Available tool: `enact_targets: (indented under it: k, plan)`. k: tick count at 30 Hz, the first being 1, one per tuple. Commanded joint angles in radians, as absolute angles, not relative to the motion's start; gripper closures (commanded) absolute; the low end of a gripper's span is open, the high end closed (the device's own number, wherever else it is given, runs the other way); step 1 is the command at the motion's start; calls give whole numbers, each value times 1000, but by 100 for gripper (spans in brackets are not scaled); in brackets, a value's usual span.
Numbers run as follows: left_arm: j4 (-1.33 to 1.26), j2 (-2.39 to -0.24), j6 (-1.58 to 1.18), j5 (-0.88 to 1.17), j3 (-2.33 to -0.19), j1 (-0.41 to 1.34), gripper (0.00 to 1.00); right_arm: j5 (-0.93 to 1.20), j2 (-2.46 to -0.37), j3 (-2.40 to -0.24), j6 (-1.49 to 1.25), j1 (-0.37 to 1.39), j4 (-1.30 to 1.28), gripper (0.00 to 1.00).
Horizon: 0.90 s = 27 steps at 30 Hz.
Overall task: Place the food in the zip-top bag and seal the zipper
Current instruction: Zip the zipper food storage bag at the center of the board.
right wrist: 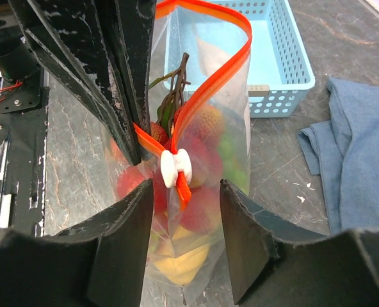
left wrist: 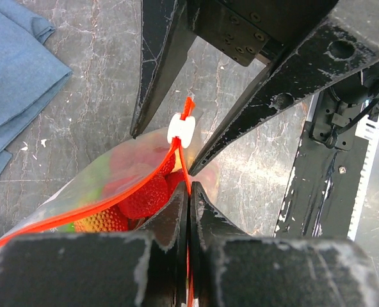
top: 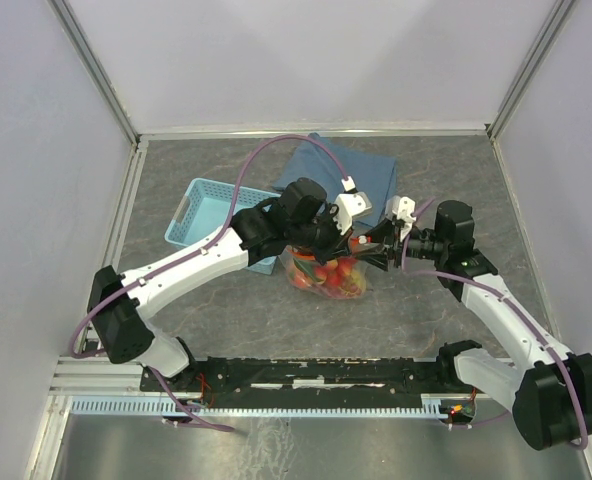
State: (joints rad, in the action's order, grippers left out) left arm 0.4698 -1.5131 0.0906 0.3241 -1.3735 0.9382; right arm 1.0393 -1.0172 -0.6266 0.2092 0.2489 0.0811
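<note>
Zip-top bag stands upright on the tabletop between the two arms, with the food already inside: strawberries, a stem of grapes and yellow pieces show through the clear film. The mouth gapes open, and the zipper forms an orange loop whose long axis runs from the white slider away from the right arm toward the blue basket. The left gripper has its jaws clenched on the zipper just beside the slider, anchoring that end of the bag. The right gripper is the nearer one to the slider. Its jaws are released and stand one on each side of it, apart from it and level with it. Sealing appears not yet begun. The coming move likely calls for the right jaws to close on the slider and drive it along the strip toward the far end. A folded blue cloth lies just beyond the bag.
</note>
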Motion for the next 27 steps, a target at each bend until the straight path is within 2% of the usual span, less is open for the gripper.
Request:
enact_targets:
  k: [1,11,13,18,20,27]
  plan:
    - [421,-1466,153,345,-1377,943,97,1101,-1030,-680,233,255,80,47]
    - [399,-1476,143,356,-1371,945,97,1147,-1045,-675,205,255,121,59]
    - [387,-1470,140,356,-1366,944,97,1147,-1052,-674,201,255,121,65]
    - [386,-1462,141,315,-1362,945,93,1126,-1045,-676,190,255,119,92]
    - [388,-1453,143,295,-1361,945,90,1121,-1036,-675,190,255,118,97]
    - [368,-1421,155,284,-1369,945,63,1119,-1024,-689,186,255,77,98]
